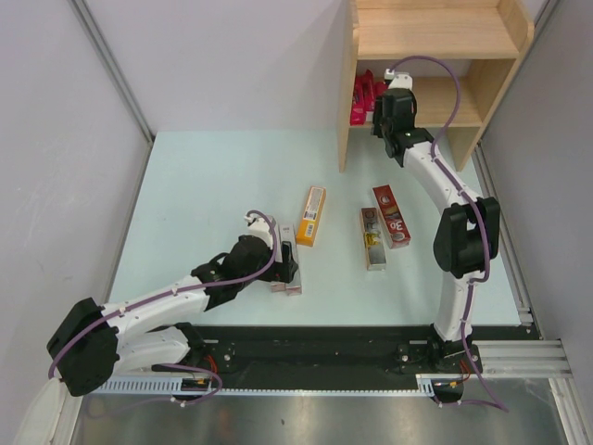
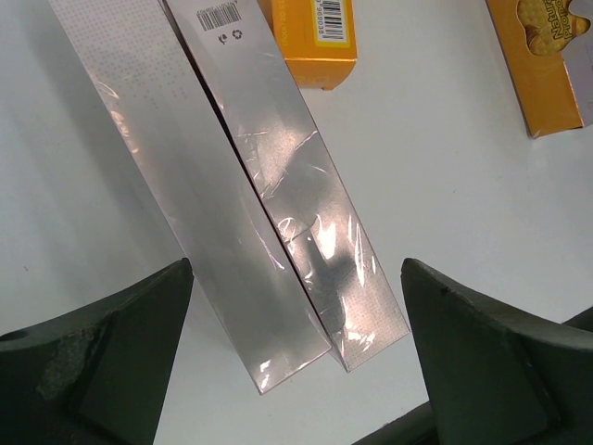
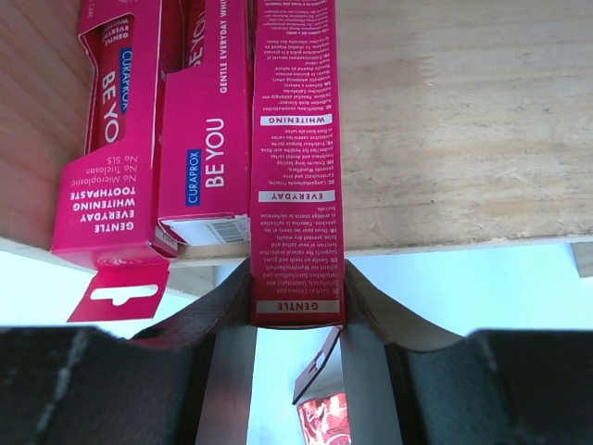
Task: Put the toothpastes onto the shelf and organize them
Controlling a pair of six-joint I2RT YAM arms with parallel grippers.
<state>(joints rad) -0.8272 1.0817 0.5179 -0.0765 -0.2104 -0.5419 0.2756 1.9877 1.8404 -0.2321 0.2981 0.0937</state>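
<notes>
**Asker:** Where is your right gripper (image 3: 296,287)?

**Arms:** At the light natural-wood shelf (image 1: 435,37). My fingers (image 3: 213,315) are drawn in narrow and clamp the near end of a long magenta-pink carton (image 3: 296,167), which stands on its narrow side. Most of it runs ahead of my fingertips along the lower board (image 3: 463,120). The end I hold overhangs the board's front edge.

**Asker:** What is beside it?

**Arms:** To the left of my fingers a second magenta-pink carton (image 3: 208,139) lies close against the held one. I cannot tell whether the two touch. A third magenta-pink carton (image 3: 102,185) lies left of that, with its hang tab poking out past the front edge. To the right of my fingers the board is bare wood, so there is plenty of room to slide that way.

**Asker:** And your left gripper (image 2: 296,278)?

**Arms:** It is spread wide and grips nothing, low over the white table (image 2: 463,185). Two silver-grey cartons (image 2: 287,176) lie with their long edges together and their near ends between my fingers. My left fingertip lines up with the outer edge of the left carton, but I cannot tell whether it touches. A strip of table shows between my right finger and the right carton.

**Asker:** What lies farther out?

**Arms:** Ahead of those fingertips an orange-yellow carton (image 2: 320,37) lies just beside the silver pair. Off to the right, well apart, a gold-tan carton (image 1: 372,238) and a dark red carton (image 1: 391,215) lie near each other, with open table around them.
</notes>
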